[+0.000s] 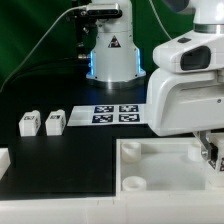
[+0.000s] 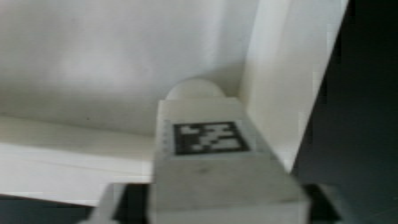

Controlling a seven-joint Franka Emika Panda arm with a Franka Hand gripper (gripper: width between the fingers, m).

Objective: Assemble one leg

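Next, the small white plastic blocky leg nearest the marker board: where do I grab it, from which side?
Once the gripper frees its held leg, come straight down on that small white blocky leg. It lies on its side on the black table, plain end facing the camera, so probably close on its side faces.

Claw cut off at the exterior view's right — fingertips hidden, grip unclear.
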